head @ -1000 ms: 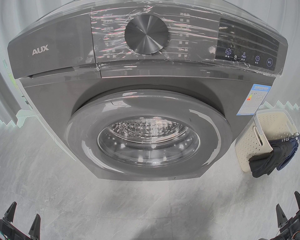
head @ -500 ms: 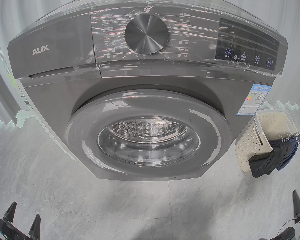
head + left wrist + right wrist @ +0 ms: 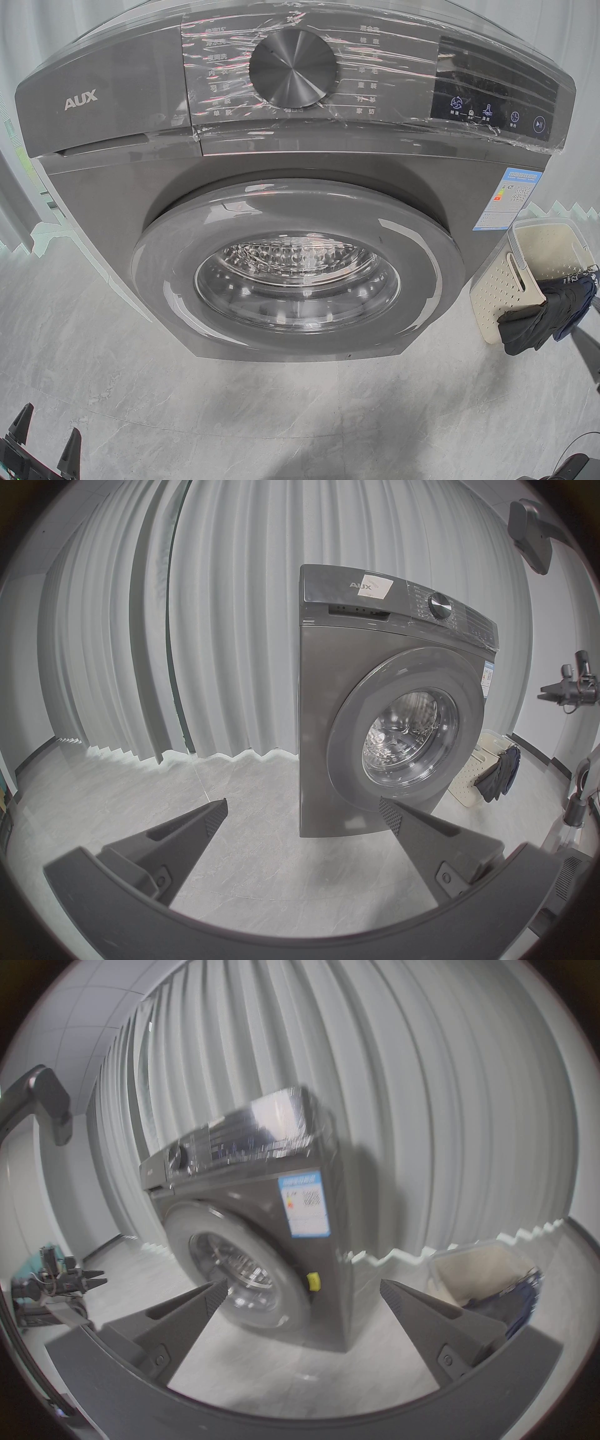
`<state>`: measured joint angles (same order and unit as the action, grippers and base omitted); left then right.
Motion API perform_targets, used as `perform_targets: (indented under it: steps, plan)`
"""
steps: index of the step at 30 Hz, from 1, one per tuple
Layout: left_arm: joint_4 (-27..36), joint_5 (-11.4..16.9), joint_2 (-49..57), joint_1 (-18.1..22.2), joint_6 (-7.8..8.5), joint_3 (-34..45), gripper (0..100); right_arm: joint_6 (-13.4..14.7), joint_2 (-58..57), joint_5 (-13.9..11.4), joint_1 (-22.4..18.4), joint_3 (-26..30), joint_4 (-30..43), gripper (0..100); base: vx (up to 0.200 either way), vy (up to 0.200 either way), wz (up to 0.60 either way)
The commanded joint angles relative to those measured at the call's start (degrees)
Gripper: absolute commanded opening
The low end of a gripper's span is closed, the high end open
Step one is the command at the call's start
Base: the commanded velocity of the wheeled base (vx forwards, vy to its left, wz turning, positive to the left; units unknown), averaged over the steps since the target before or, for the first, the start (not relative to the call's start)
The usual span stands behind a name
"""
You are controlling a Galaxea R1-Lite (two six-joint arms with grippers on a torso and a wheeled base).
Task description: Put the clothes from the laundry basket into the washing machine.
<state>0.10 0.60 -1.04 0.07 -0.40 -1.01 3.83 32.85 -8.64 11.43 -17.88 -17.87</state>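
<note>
The grey washing machine (image 3: 294,187) stands in front of me, its round glass door (image 3: 297,278) closed. To its right on the floor sits the cream laundry basket (image 3: 509,281), with dark clothes (image 3: 544,315) draped over its front rim. My left gripper (image 3: 44,434) hangs low at the bottom left, open and holding nothing. In the left wrist view my right gripper (image 3: 550,695) is raised at the far right. The right wrist view has its open fingers (image 3: 181,1316) framing the machine (image 3: 250,1222) and the basket (image 3: 478,1266), with the clothes (image 3: 509,1300) inside.
Pale marble-look floor (image 3: 250,400) spreads in front of the machine. White curtains (image 3: 219,636) hang behind it. The basket stands close against the machine's right side.
My right gripper has left the bottom right corner of the head view. The left gripper, machine and basket have not moved.
</note>
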Motion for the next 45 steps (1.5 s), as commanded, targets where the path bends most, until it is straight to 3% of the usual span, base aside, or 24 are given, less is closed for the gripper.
perform_targets:
  steps: [1, 5, 12, 20, 21, 37, 45]
  plan:
    - [0.0, 0.0, 1.0, 0.0, -0.04, 0.9, 100, 4.1, 25.3, -1.2, 11.2, 3.3, -9.4, 100, 0.000, 0.000, 0.00]
    - [0.0, 0.0, 1.0, 0.0, -0.04, 0.9, 100, 5.3, 33.1, -0.8, 12.1, 3.4, -16.3, 100, 0.000, 0.000, 0.00]
    - [0.0, 0.0, 1.0, 0.0, -0.04, 0.9, 100, 6.4, 41.8, 3.6, 13.0, 3.0, -26.6, 100, 0.000, 0.000, 0.00]
    - [0.0, 0.0, 1.0, 0.0, -0.04, 0.8, 100, 6.2, 44.1, 6.2, 13.1, 0.5, -28.4, 100, 0.000, 0.000, 0.00]
    - [0.0, 0.0, 1.0, 0.0, 0.05, 0.9, 100, 6.2, 44.8, 6.7, 13.1, -2.2, -28.3, 100, 0.000, 0.000, 0.00]
    - [0.0, 0.0, 1.0, 0.0, -0.04, 0.9, 100, 6.2, 50.9, 5.9, 16.9, -8.7, -28.7, 100, 0.000, 0.000, 0.00]
    - [0.0, 0.0, 1.0, 0.0, -0.04, 0.9, 100, 6.2, 50.3, 5.0, 18.3, -6.4, -28.6, 100, 0.000, 0.000, 0.00]
